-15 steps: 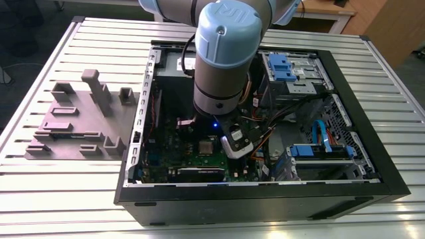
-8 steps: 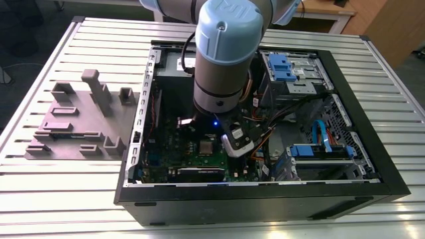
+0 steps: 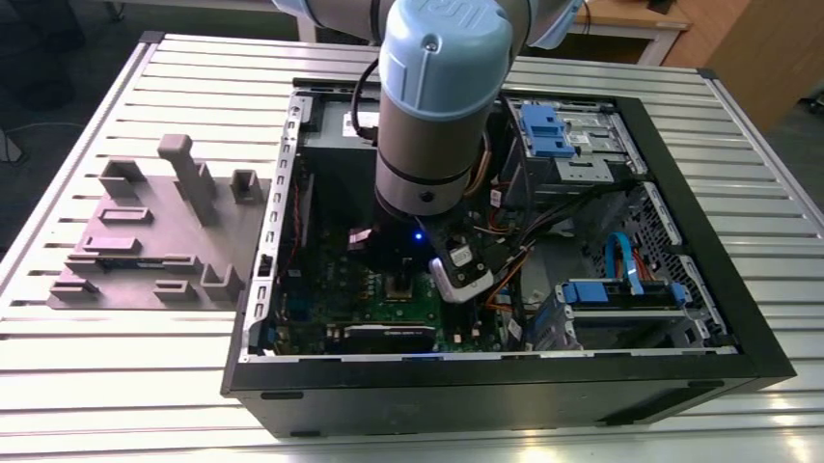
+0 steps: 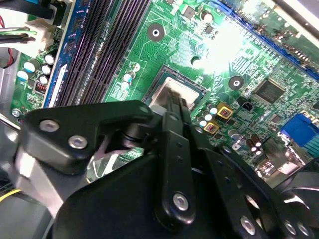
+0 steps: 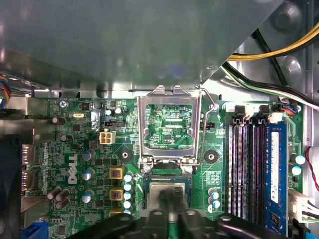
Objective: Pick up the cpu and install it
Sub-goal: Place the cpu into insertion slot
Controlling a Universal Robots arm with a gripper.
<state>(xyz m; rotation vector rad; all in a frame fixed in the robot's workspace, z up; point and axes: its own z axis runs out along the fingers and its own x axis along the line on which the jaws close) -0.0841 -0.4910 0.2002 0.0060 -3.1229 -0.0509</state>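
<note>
**CPU IN SOCKET, RETENTION FRAME OPEN**

In the exterior view, the grey-purple slotted plastic fixture block (image 3: pixel 154 241) lies at the left, beside the open black computer case (image 3: pixel 489 395). Inside the case, the arm's black gripper (image 3: pixel 405 280) hangs over the green motherboard (image 5: pixel 75 149). In both wrist views its fingers (image 5: pixel 166 199) are nearly closed and grip nothing, with their tips at the flat silver square cpu (image 5: pixel 153 194), which lies in its socket. Placement appears done. The hinged metal retention frame (image 5: pixel 144 129) stands open and is not yet latched.

On your worktop (image 3: pixel 129 386), the fixture block (image 3: pixel 142 241) sits just beside the open computer case (image 3: pixel 515 386), on the exterior view's left. The motherboard (image 5: pixel 75 149) lies inside the case. The cpu (image 5: pixel 153 191) rests in its socket, directly under the hand (image 5: pixel 169 199). The socket frame (image 5: pixel 167 94) adjoins it, and the memory slots (image 5: pixel 249 169) lie nearby.
</note>
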